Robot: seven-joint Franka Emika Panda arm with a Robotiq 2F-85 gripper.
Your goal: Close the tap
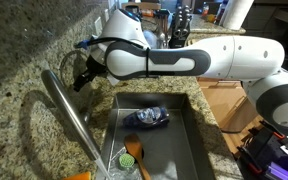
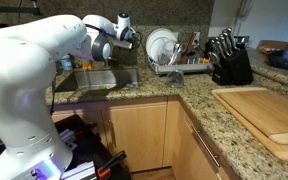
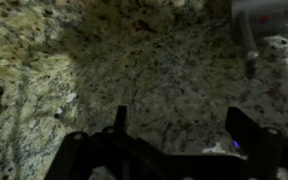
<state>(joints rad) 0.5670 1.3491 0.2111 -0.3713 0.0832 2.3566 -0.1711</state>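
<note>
The tap (image 1: 69,112) is a long brushed-steel spout that slants across the granite counter beside the sink. My gripper (image 1: 79,73) hovers just above and beside the spout's upper end, near the back wall. In the wrist view my gripper (image 3: 182,125) is open, with both dark fingers apart over bare granite and nothing between them. A thin steel stem with a pale top (image 3: 250,45), likely the tap's lever, shows at the upper right, ahead of the fingers and apart from them. In an exterior view my gripper (image 2: 124,35) is above the sink's far side.
The steel sink (image 1: 196,130) holds a dark blue item (image 1: 149,117), a green scrubber (image 1: 126,158) and a wooden spoon (image 1: 136,152). A dish rack with plates (image 2: 164,50), a knife block (image 2: 229,55) and a wooden cutting board (image 2: 264,110) stand on the counter.
</note>
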